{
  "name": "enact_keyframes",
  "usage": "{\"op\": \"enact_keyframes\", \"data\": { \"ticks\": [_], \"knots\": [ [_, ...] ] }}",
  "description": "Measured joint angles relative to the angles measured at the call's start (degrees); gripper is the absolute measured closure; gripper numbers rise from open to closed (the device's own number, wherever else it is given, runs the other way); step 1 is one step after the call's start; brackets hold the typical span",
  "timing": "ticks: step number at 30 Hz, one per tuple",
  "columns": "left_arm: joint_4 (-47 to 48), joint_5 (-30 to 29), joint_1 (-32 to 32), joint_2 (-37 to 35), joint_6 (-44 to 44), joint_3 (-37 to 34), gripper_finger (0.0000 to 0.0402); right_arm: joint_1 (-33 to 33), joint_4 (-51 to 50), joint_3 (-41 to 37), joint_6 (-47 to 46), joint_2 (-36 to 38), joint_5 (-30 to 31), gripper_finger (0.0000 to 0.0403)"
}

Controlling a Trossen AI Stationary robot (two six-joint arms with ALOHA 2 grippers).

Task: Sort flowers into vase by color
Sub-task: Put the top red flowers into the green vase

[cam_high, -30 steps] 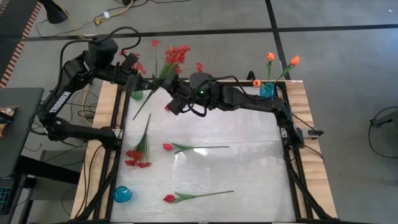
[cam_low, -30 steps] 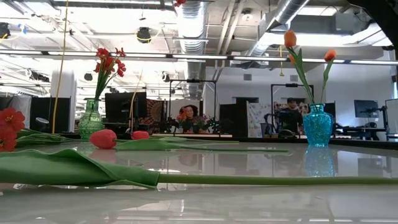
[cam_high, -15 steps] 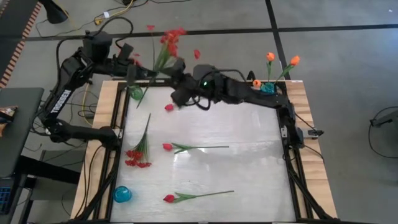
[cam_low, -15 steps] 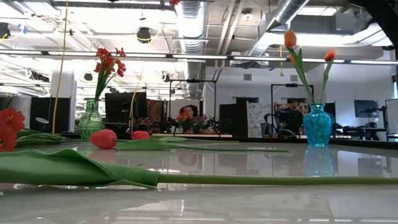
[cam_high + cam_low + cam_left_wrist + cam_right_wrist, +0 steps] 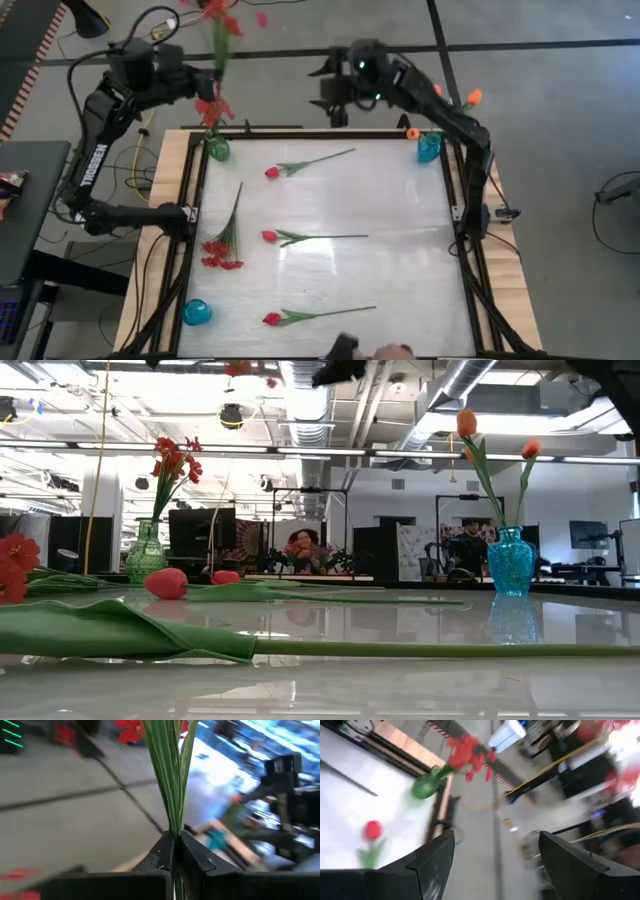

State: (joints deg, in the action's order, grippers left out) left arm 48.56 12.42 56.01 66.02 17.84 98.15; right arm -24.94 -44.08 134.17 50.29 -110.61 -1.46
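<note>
My left gripper (image 5: 205,82), raised over the table's far left corner, is shut on a red many-bloom spray (image 5: 218,30). Below it stands the green vase (image 5: 217,150), holding red flowers (image 5: 175,460). My right gripper (image 5: 495,865) hangs open and empty, high above the far edge (image 5: 338,88). A pinkish-red tulip (image 5: 305,163) lies flat on the far part of the table. Two more tulips (image 5: 300,238) (image 5: 310,316) and a second red spray (image 5: 225,235) lie nearer. Orange tulips (image 5: 468,425) stand in the teal vase (image 5: 429,147). My left gripper pinches the spray's bundled green stems (image 5: 172,827) between its two shut fingers, which lie across them. The stems run on past the fingertips to the red blooms (image 5: 131,730). The spray is lifted clear of the table and the vase, blooms uppermost.
A small blue vase (image 5: 197,312) stands at the near left corner. A person's hand (image 5: 375,351) shows at the table's near edge. The table's right half is bare between the tulips' stem ends and the right rail (image 5: 455,215).
My right gripper has opened and let go of the red spray, which my left gripper now holds. That arm has drawn back toward the far edge. My left gripper has lifted the red spray up above the green vase.
</note>
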Motion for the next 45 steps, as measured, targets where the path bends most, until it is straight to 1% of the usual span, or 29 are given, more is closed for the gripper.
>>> {"op": "enact_keyframes", "data": {
  "ticks": [3, 7, 8, 10, 12, 14, 17, 19, 21, 23, 27, 32, 34, 36, 39, 45],
  "knots": [
    [-0.7, -9.4, 0.0, -1.1, -1.0, 0.0, 0.0401, -5.2, -3.3, 0.0, -4.1, -0.1, -7.4, 0.009],
    [-2.5, -19.2, 0.0, -3.6, -2.0, 0.0, 0.0401, -10.9, -4.6, -0.6, -7.2, -0.3, -17.3, 0.009],
    [-2.8, -21.4, 0.0, -4.2, -2.3, -0.1, 0.0401, -12.1, -5.0, -0.6, -7.6, -0.3, -19.7, 0.009],
    [-6.2, -22.3, -0.2, -5.7, -2.5, -1.8, 0.0401, -14.1, -5.0, -0.7, -8.4, -0.4, -24.0, 0.009],
    [-10.1, -24.8, -0.9, -7.8, -2.1, -5.7, 0.0401, -15.7, -4.8, -0.7, -8.5, -0.4, -28.2, 0.009],
    [-15.5, -27.6, -2.2, -10.1, -2.2, -11.1, 0.0401, -16.8, -4.5, -0.7, -8.5, -0.4, -32.1, 0.009],
    [-25.0, -32.8, -5.2, -14.3, -2.4, -21.3, 0.0401, -18.5, -4.5, -0.7, -9.5, -0.4, -36.5, 0.009],
    [-32.5, -37.5, -7.2, -17.6, -3.8, -28.4, 0.0401, -19.2, -4.6, -0.7, -10.0, -0.4, -38.7, 0.009],
    [-38.7, -41.9, -8.9, -20.7, -5.5, -35.1, 0.0401, -19.9, -4.6, -0.7, -10.2, -0.4, -39.9, 0.009],
    [-45.0, -44.7, -10.5, -23.5, -8.7, -40.8, 0.0401, -20.2, -4.8, -0.7, -10.3, -0.4, -40.7, 0.009],
    [-51.6, -49.1, -13.5, -28.5, -15.1, -48.5, 0.0401, -20.6, -4.8, -0.7, -10.5, -0.4, -40.8, 0.009],
    [-55.2, -54.7, -16.1, -32.8, -21.0, -54.7, 0.0401, -20.6, -4.8, -0.7, -11.0, -0.4, -40.8, 0.009],
    [-56.1, -56.8, -16.7, -33.8, -21.9, -56.6, 0.0401, -20.6, -4.8, -0.7, -11.0, -0.4, -40.8, 0.009],
    [-56.8, -59.8, -16.7, -34.0, -21.7, -58.4, 0.0401, -20.6, -4.8, -0.7, -11.0, -0.4, -40.8, 0.009],
    [-59.4, -62.7, -16.7, -33.8, -22.6, -61.4, 0.0401, -20.5, -4.8, -0.7, -11.0, -0.4, -40.8, 0.009],
    [-68.5, -69.6, -16.7, -33.0, -24.0, -67.7, 0.0401, -20.5, -5.0, -0.7, -11.0, -0.4, -40.8, 0.009]
  ]
}}
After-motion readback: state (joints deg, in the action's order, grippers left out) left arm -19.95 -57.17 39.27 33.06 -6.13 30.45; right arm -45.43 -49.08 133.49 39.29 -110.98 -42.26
